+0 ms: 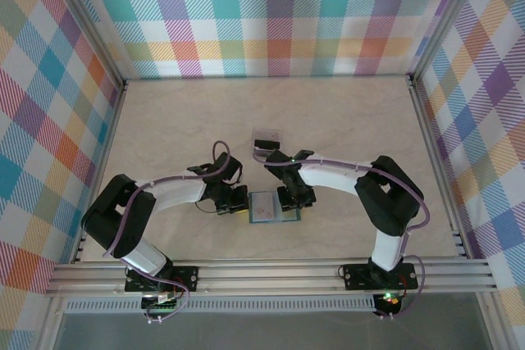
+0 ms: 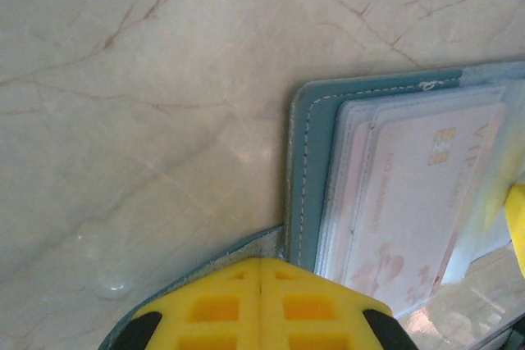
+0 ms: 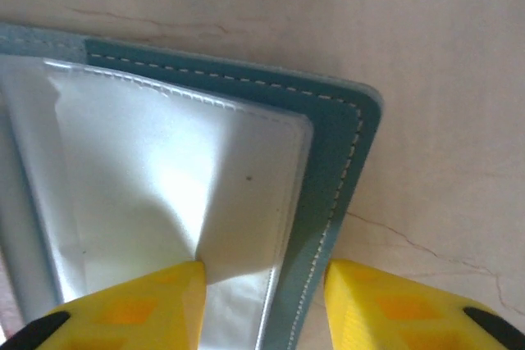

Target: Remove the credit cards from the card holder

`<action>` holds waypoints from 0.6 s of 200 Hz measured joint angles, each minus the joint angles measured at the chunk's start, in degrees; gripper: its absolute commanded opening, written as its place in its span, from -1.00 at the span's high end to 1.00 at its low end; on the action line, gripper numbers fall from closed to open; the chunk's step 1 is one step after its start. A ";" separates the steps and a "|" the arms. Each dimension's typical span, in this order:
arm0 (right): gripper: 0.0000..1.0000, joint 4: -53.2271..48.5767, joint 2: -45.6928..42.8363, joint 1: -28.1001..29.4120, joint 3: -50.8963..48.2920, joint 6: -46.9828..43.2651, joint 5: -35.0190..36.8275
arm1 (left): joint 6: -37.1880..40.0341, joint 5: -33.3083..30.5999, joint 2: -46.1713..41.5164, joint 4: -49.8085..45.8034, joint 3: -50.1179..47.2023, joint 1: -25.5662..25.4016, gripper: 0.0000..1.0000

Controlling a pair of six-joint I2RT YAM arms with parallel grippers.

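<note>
The card holder lies open on the surface between my arms, a credit card in its sleeve. My left jaws are closed tight at its left edge; my right jaws stand partly open, straddling its right edge.

Lab test cell: plaid walls, aluminium frame

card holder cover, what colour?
The card holder is teal-blue with pale stitching, clearest in the right wrist view.
</note>
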 measured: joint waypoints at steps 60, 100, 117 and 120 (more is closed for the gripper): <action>0.09 0.90 -2.97 -0.04 -0.22 -3.19 -0.87 | -1.27 -1.68 -0.63 -4.42 4.02 -0.42 0.90; 0.15 0.76 -5.99 -0.04 -0.04 -3.39 -2.75 | -1.97 -1.68 -0.31 -4.57 6.62 -1.70 0.90; 0.21 0.70 -6.01 -0.04 0.33 -3.39 -4.09 | -2.23 -1.66 0.59 -4.52 6.84 -2.12 0.91; 0.22 0.70 -6.01 -0.04 0.37 -3.34 -4.42 | -2.25 -1.68 0.76 -4.52 6.84 -2.21 0.91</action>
